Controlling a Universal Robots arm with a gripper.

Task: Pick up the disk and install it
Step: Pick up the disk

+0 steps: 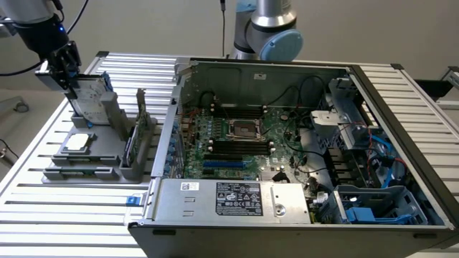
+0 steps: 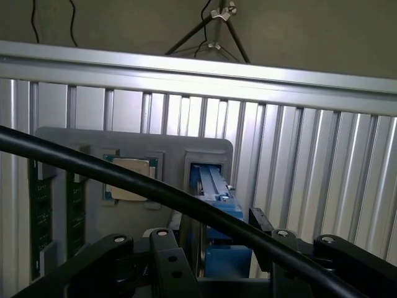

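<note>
- You have the claw (image 1: 70, 83) at the far corner of the grey holder (image 1: 107, 115), on the side away from the open computer case (image 1: 265, 70).
- Its fingers stand apart. In the wrist view you can see the black links (image 2: 164, 251) spread to either side of a blue edge.
- That blue edge belongs to the disk (image 1: 92, 92), which stands upright in the holder's tall slot with its silver face and blue carrier rising above the grey walls.
- The claw sits at the disk's upper end, over the side turned away from the case. You cannot tell whether a finger touches the disk.
- In front of the disk's slot, on the holder's lower step, you see a flat silver chip (image 1: 77, 141) lying in its own recess.
- On the holder's case side, green cards (image 1: 133, 142) stand on edge in narrow slots.
- The holder rests on the ribbed aluminium surface (image 1: 72, 215), just beside the case.
- Inside the case, at the corner farthest from the holder, you can see blue caddies (image 1: 373, 207).
- A black cable (image 2: 93, 162) crosses the wrist view in front of the holder.
</note>
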